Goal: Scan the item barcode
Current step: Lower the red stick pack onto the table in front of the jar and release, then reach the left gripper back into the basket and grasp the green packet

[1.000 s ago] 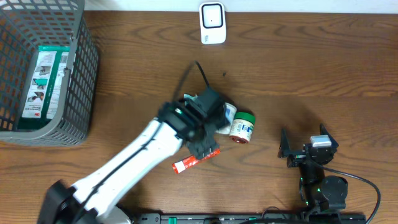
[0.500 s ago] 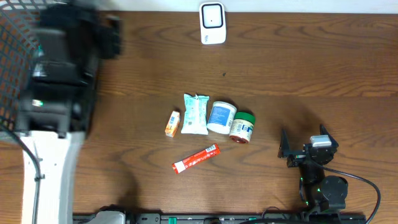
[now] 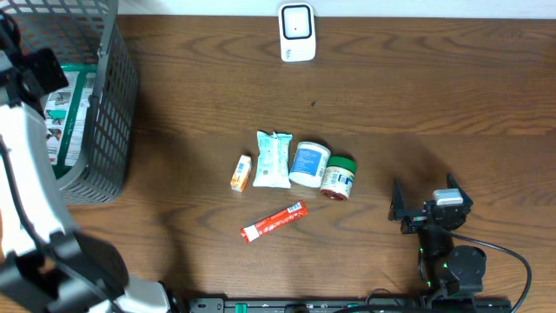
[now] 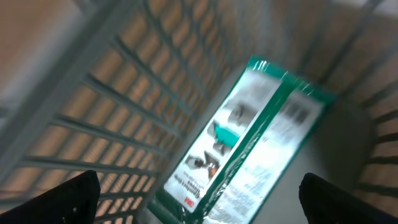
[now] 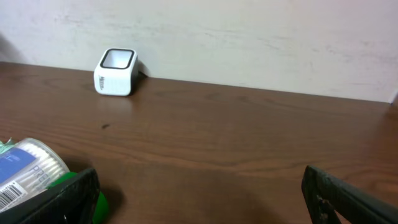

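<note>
Under both grippers spreads the brown wooden worktop (image 3: pixel 434 104). At its left end the white left arm (image 3: pixel 26 174) rises from the near edge. It holds the left gripper (image 4: pixel 208 202) above the grey wire basket (image 3: pixel 113 113), fingers spread wide with nothing between them. Straight below that gripper, on the basket's floor, lies a flat green-and-white package (image 4: pixel 249 143), printed face up. The wrist view is blurred, so its print cannot be read.

The right gripper (image 5: pixel 205 202) sits low near the front right of the worktop, its fingers likewise spread and empty. Well ahead of it and to its left, by the far edge at the wall, stands the white scanner (image 3: pixel 296 32).

To the left of the right gripper, and well apart from the left one, a row of goods lies on the worktop. A white-and-green soft pack (image 3: pixel 273 160) lies just beside a round cotton-swab tub (image 3: pixel 308 164) with a blue label, whose barcode shows in the right wrist view. A green-lidded jar (image 3: pixel 339 177) lies on its side against the tub, nearest the right gripper. Nearer the front edge than that row, by itself, lies a slim red-and-white tube (image 3: pixel 274 221), tilted. A small orange box (image 3: pixel 241 172) ends the row, just beside the soft pack and farthest from the right gripper.
</note>
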Controlling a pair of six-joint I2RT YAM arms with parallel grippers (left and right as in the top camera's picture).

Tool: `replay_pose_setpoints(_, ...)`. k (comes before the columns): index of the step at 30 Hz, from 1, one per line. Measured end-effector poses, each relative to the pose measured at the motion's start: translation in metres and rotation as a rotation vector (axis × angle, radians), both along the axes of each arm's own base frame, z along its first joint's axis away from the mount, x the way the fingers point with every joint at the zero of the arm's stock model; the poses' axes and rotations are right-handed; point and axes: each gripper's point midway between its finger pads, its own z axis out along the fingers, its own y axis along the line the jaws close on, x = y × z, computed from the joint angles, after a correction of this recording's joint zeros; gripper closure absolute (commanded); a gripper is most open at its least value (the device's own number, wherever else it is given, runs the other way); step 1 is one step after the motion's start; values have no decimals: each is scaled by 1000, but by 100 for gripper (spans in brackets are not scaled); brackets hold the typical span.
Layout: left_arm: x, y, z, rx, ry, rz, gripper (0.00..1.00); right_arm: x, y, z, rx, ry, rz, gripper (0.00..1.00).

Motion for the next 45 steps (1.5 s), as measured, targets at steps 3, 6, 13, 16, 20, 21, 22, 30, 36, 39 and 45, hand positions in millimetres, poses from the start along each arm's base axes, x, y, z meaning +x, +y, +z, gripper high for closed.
replay_pose_setpoints(3,1,15,-45,-63,84,-3,2,0,0,0,0,0,0,1)
replay_pose_setpoints(6,6,16,-87,-167,137,-78,2,0,0,0,0,0,0,1)
replay_pose_setpoints(13,22,-2,-158,-317,210,-231,2,0,0,0,0,0,0,1)
replay_pose_setpoints(16,26,-6,-186,-349,244,-267,2,0,0,0,0,0,0,1)
replay_pose_setpoints(20,27,-5,-216,-362,285,-285,2,0,0,0,0,0,0,1)
replay_pose_setpoints(21,28,-4,-216,-360,284,-288,2,0,0,0,0,0,0,1)
replay_pose_setpoints(22,28,-4,-216,-358,283,-289,2,0,0,0,0,0,0,1)
replay_pose_setpoints(30,28,-4,-217,-354,293,-295,3,0,0,0,0,0,0,1)
replay_pose_setpoints(36,27,-2,-217,-344,297,-296,37,0,0,0,0,1,0,1)
replay_pose_setpoints(39,25,1,-217,-338,303,-291,48,0,0,0,0,0,0,1)
replay_pose_setpoints(45,22,1,-218,-338,316,-291,48,0,0,0,0,0,0,1)
